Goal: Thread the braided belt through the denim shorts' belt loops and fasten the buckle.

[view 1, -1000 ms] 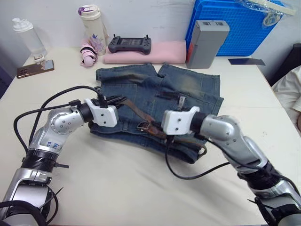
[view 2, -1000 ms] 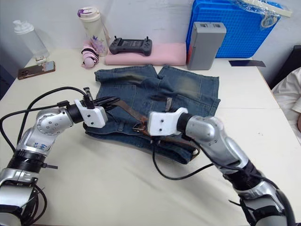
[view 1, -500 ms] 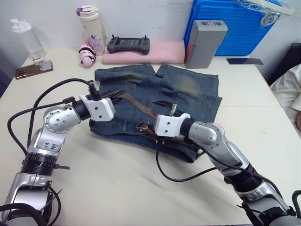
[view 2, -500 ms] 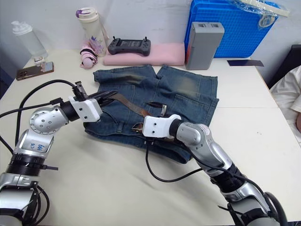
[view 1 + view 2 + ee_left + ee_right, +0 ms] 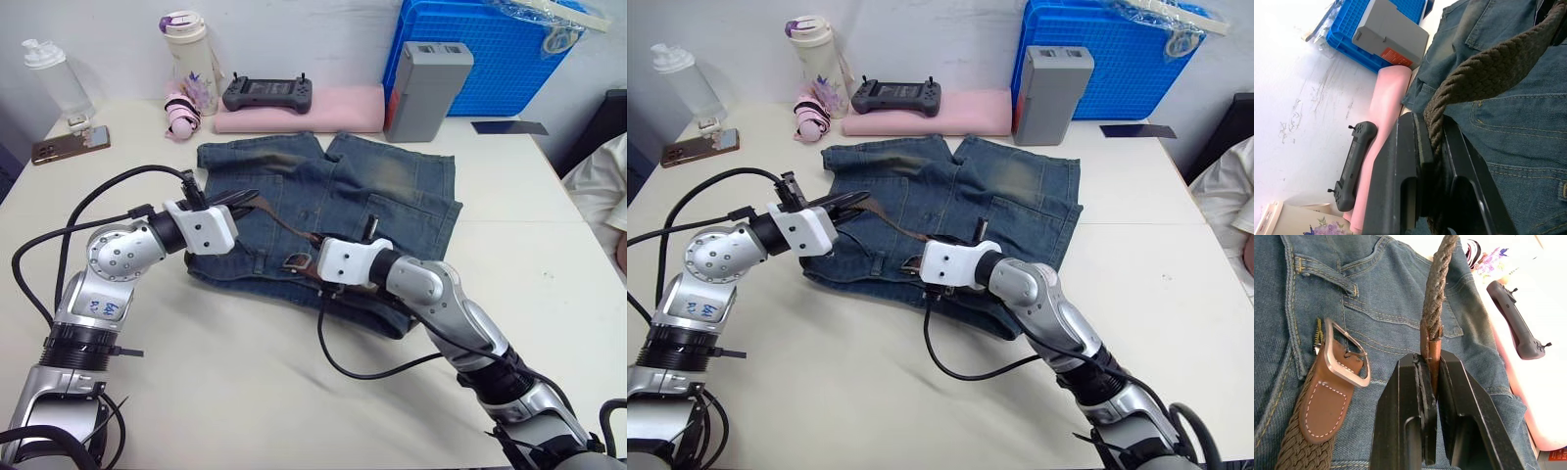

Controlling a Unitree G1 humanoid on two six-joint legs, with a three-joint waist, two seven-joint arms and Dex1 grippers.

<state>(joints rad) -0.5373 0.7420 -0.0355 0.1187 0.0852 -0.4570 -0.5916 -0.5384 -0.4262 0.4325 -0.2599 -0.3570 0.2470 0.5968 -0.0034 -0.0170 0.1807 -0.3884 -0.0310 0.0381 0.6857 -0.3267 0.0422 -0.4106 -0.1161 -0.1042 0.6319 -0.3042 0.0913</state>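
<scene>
White counter (image 5: 245, 392), shorts (image 5: 392, 186) mid-counter, blue crate (image 5: 509, 49) at far-right corner; left end effector (image 5: 245, 201) and right end effector (image 5: 306, 262) both clamped on belt (image 5: 284, 223).

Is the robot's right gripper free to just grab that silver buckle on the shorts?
Probably not yet. The right gripper is shut on the braided belt, so it is occupied. The buckle lies uncovered on the denim shorts just beside it, with nothing in between.

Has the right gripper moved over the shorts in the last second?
Yes. The right gripper, shut on the braided belt, has come down a little over the denim shorts, ending beside the buckle.
</scene>
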